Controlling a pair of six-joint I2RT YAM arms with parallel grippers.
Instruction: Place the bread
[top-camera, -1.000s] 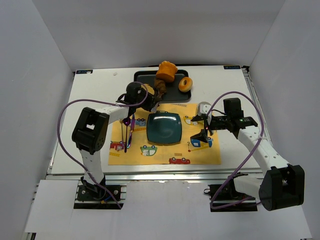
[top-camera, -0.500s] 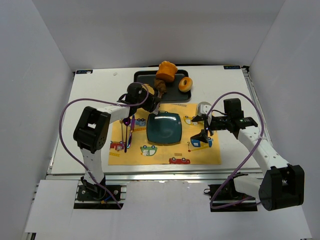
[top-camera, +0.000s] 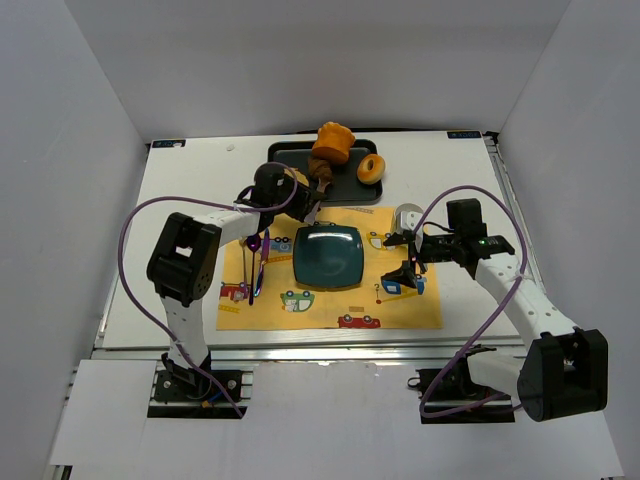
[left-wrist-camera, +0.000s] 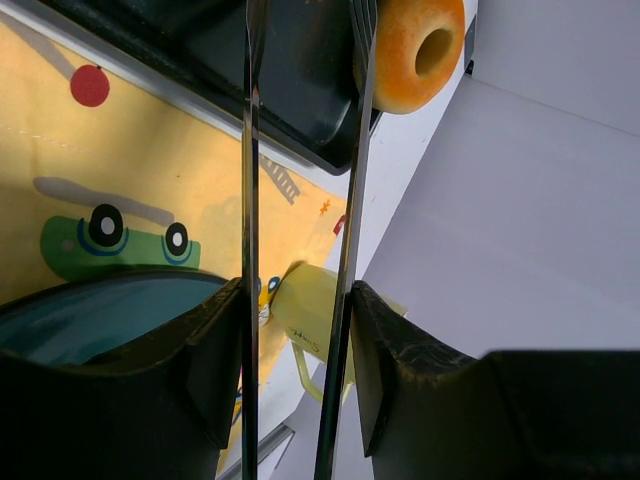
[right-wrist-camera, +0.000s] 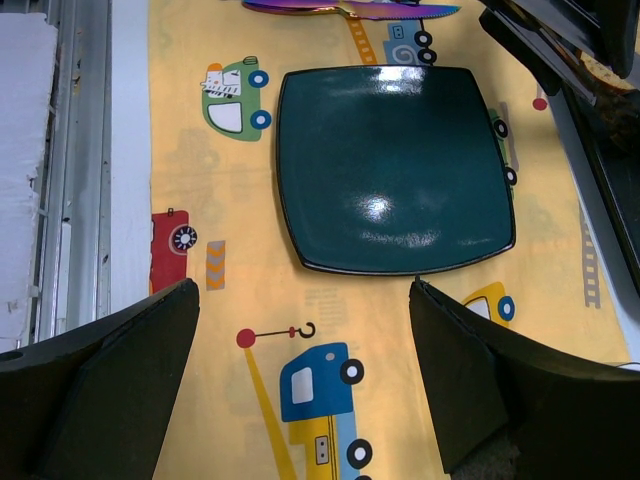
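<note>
**Student:** Where does the bread lie in the top view?

**Tutor:** The bread (top-camera: 320, 172), a small dark brown croissant, lies on the black tray (top-camera: 296, 157) at the far side of the worktop (top-camera: 190, 200), close to the tray's near edge. The orange bun (top-camera: 332, 142) stands just behind it. The doughnut (top-camera: 371, 168) lies to its right on the same tray.

**Student:** How does the left hand stand?

**Tutor:** The left hand (top-camera: 310, 198) hovers at the tray's near edge, just beside the bread. In the left wrist view its thin fingers (left-wrist-camera: 250, 200) stand apart with nothing gripped. The gap between them shows a tray corner, the yellow mat (left-wrist-camera: 150, 170) and a cup (left-wrist-camera: 310, 320). The bread is outside that view, and whether a finger touches it cannot be told.

**Student:** And the right hand?

**Tutor:** The right hand (top-camera: 402, 255) hangs over the right part of the mat, between the plate (top-camera: 328, 256) and the mat's right edge, with the cup near it on the far side. The right wrist view shows its fingers (right-wrist-camera: 110, 380) spread wide and holding nothing, with the mat's printed vehicles beneath them.

**Student:** What else lies on the mat?

**Tutor:** The dark teal square plate sits near the mat's middle, between the two hands. Iridescent purple cutlery (top-camera: 255, 265) lies left of the plate, under the left arm, running roughly front to back
</note>
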